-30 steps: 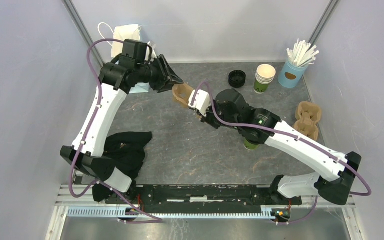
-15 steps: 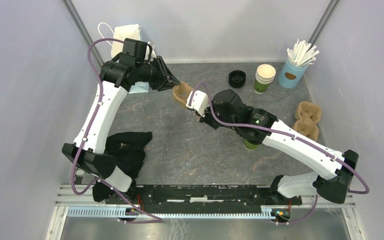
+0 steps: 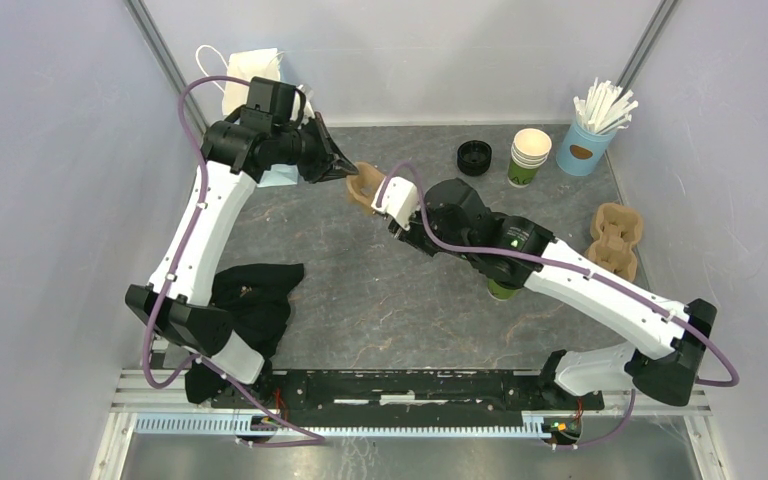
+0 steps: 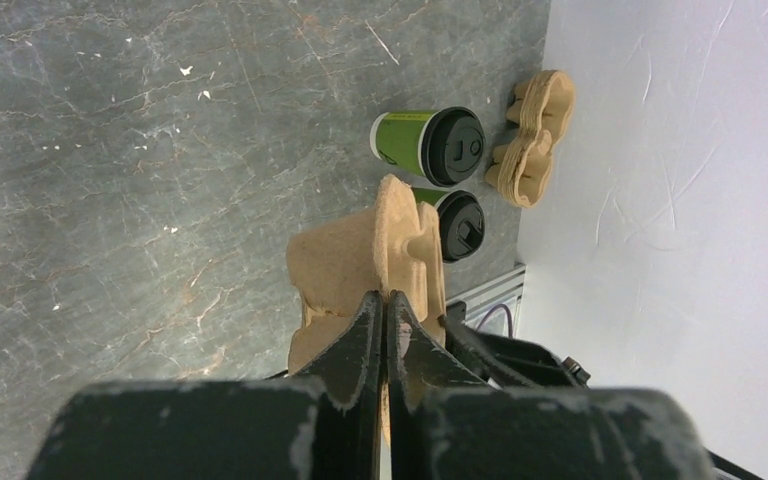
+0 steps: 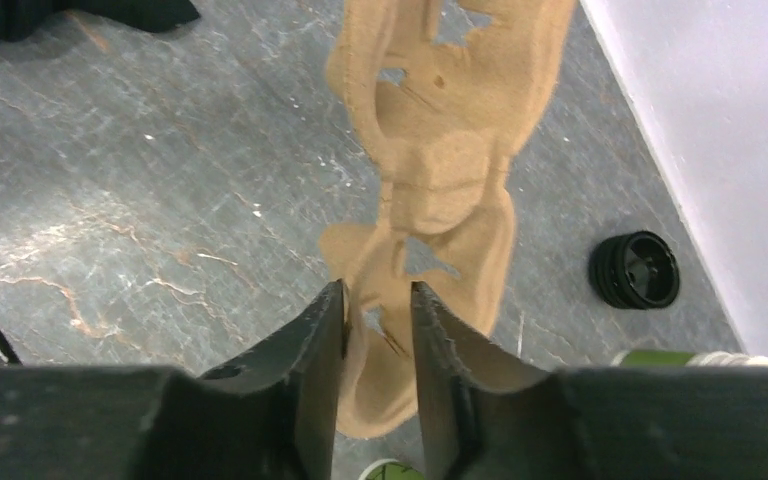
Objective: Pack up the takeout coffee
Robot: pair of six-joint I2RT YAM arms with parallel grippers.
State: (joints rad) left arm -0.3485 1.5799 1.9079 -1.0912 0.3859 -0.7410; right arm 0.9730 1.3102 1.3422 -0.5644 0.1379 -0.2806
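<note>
Left fingers (image 4: pixel 362 335) are clamped on the light, bendy pulp carrier (image 4: pixel 360 262) and right fingers are opening; the lidded coffee cups (image 4: pixel 412 145) look crushable, best held gently mid-body.

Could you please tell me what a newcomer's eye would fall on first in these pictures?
The brown moulded-pulp cup carrier stands out first, gripped at one end near the back left of the table by the left arm's fingers, with the right arm's fingers open around the other end. Next come the two green paper cups with black lids, standing side by side near a wall, beside a spare stack of pulp carriers.
</note>
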